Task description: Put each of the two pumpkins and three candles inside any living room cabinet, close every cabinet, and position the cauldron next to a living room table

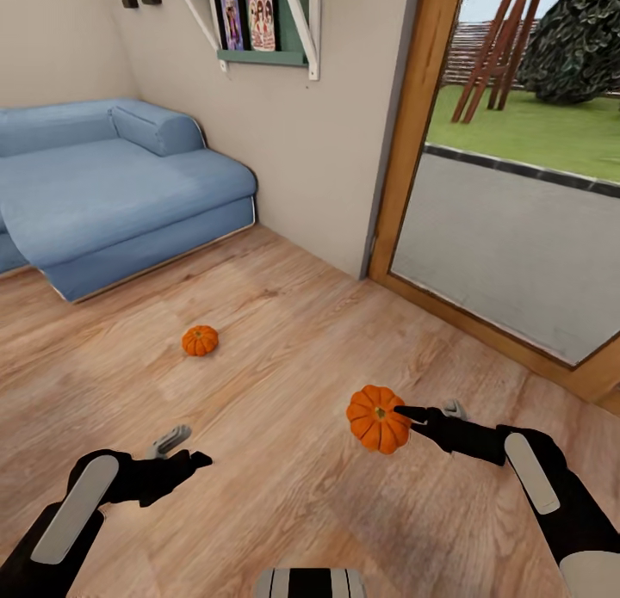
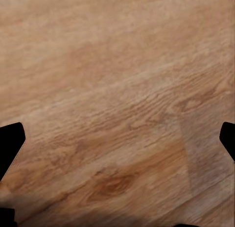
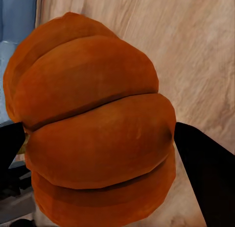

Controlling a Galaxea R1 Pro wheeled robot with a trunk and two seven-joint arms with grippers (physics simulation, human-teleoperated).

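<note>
Orange pumpkin (image 1: 377, 419) clamped in right gripper (image 1: 405, 416), arm extended forward above wood floor (image 1: 284, 340). Left gripper (image 1: 182, 447) spread wide, empty. Second pumpkin (image 1: 200, 341) on floor.

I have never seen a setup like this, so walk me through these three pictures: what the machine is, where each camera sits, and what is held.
This is a simulated two-armed wheeled robot. The head camera looks down over both black arms at a light wooden plank floor. The right gripper is shut on a ribbed orange pumpkin; the right wrist camera sees that pumpkin close up between dark fingers. The left gripper is open and empty; its wrist camera looks at bare floor. A second small orange pumpkin lies on the floor near a blue fabric sofa.
</note>
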